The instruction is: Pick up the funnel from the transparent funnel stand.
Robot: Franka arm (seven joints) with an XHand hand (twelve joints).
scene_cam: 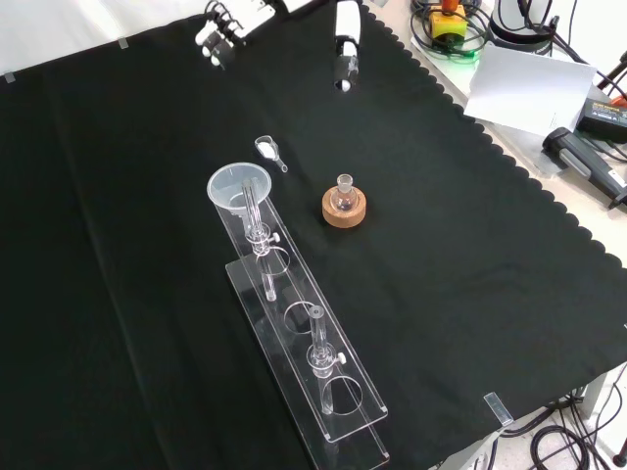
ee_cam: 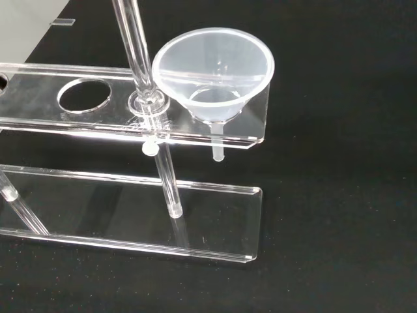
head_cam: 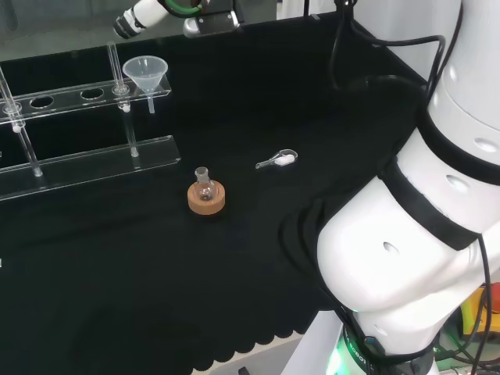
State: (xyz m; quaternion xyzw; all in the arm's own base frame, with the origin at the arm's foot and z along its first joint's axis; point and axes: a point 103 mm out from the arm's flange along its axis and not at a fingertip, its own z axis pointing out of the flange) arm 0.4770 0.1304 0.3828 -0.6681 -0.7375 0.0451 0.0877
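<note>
A clear plastic funnel sits in the end hole of the transparent stand's upper shelf, its stem hanging below. In the front view the funnel is at the far end of the stand. The wrist view looks down on the funnel and the stand's shelf from close by. The hand hovers above and beyond the funnel, apart from it, with its fingers spread and nothing between them. In the head view the hand is at the top edge.
A small round flask on a cork ring stands near the middle of the cloth. A small clear scoop with white powder lies beside it. The arm's white links take up the head view's right.
</note>
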